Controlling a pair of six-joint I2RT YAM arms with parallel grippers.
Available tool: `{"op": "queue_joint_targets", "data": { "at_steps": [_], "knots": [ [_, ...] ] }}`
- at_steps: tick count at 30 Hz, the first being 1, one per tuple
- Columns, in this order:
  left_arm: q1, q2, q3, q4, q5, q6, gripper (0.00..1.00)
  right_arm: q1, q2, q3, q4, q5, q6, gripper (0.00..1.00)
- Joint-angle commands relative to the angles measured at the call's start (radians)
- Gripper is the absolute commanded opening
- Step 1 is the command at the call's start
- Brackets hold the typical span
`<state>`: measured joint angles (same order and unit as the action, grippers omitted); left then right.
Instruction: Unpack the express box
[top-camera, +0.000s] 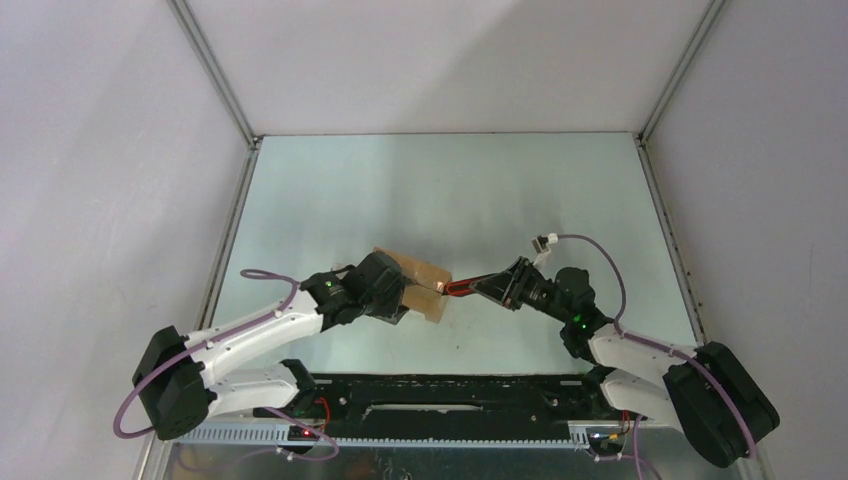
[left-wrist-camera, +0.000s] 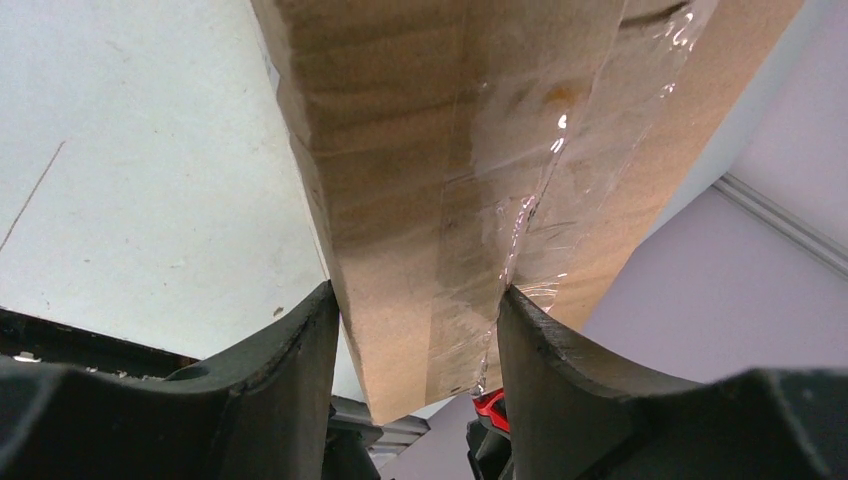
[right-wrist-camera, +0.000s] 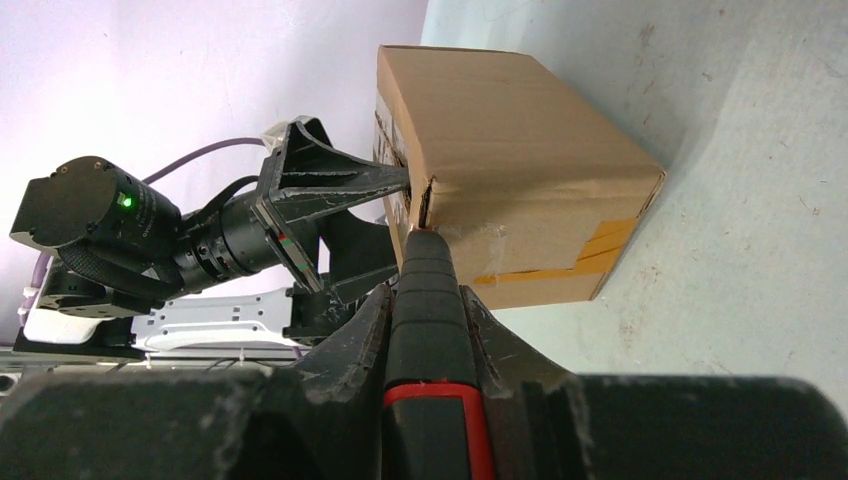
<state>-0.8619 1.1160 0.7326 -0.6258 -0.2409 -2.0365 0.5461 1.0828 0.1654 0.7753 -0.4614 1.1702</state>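
Left of centre in the overhead view, the left gripper (top-camera: 392, 290) clamps the express box (top-camera: 425, 283), one finger pressed against the carton's side, the other in at its taped seam. The box sits just below the frame's middle. To its right, the right gripper (top-camera: 497, 287) pinches a red-and-black utility knife (top-camera: 462, 288), whose tip touches the box's corner edge.

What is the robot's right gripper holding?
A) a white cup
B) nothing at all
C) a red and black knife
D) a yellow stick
C: the right gripper is shut on the red-and-black utility knife, whose tip is up against an edge of the express box.
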Motion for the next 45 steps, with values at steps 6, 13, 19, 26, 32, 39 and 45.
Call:
{"op": "queue_joint_targets", "data": {
  "at_steps": [6,13,19,26,32,39,45],
  "knots": [
    [0.001,-0.028,-0.026,0.037,-0.021,-0.057,0.0,-0.041,-0.023,-0.011,-0.136,-0.112,-0.035,0.0],
    [0.0,-0.023,-0.025,0.034,-0.018,-0.056,0.0,-0.06,-0.031,-0.032,-0.125,-0.098,-0.022,0.0],
    [-0.001,-0.025,-0.018,0.019,-0.022,-0.058,0.0,-0.071,-0.086,-0.032,-0.155,-0.061,-0.015,0.0],
    [-0.009,-0.01,-0.021,0.047,-0.013,-0.063,0.0,-0.048,-0.099,-0.028,-0.16,-0.059,-0.013,0.0],
    [-0.012,-0.016,-0.022,0.061,-0.017,-0.075,0.0,0.024,-0.088,-0.021,-0.162,-0.04,-0.014,0.0],
    [-0.015,-0.005,-0.01,0.085,-0.013,-0.085,0.0,0.118,-0.028,-0.027,-0.107,0.008,0.003,0.0],
    [-0.016,-0.041,-0.037,0.074,-0.036,-0.12,0.0,0.07,-0.006,-0.06,-0.07,-0.02,0.004,0.0]
  ]
}}
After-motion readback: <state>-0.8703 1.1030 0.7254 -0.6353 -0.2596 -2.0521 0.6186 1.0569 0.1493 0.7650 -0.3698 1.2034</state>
